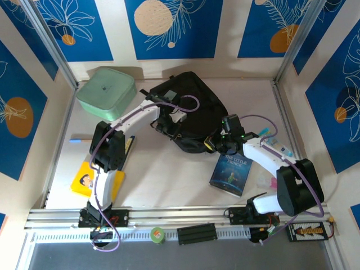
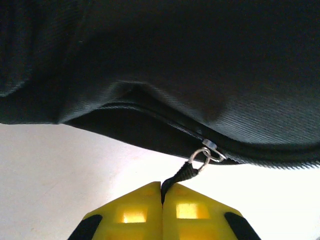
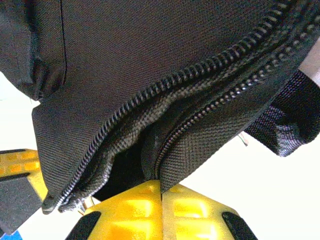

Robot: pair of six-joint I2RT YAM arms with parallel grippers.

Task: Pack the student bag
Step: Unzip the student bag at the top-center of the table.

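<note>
The student bag (image 1: 188,107), a black fabric backpack, lies at the back middle of the table. At the bag's left side, my left gripper (image 1: 169,121) is shut on the black zipper pull cord (image 2: 184,175). The cord runs from a metal ring on the slider down into the closed yellow jaws of the left gripper (image 2: 161,186), under the bag (image 2: 175,65). My right gripper (image 1: 216,142) is at the bag's near right edge. In the right wrist view the right gripper (image 3: 161,182) is shut on the bag's fabric (image 3: 190,150) beside a zipper that gapes partly open.
A mint-green lidded box (image 1: 106,90) stands at the back left. A blue book (image 1: 232,174) lies near the right arm, and a yellow book (image 1: 84,180) near the left arm's base. A blue pen (image 1: 76,140) lies at the left, and small items (image 1: 275,147) at the right.
</note>
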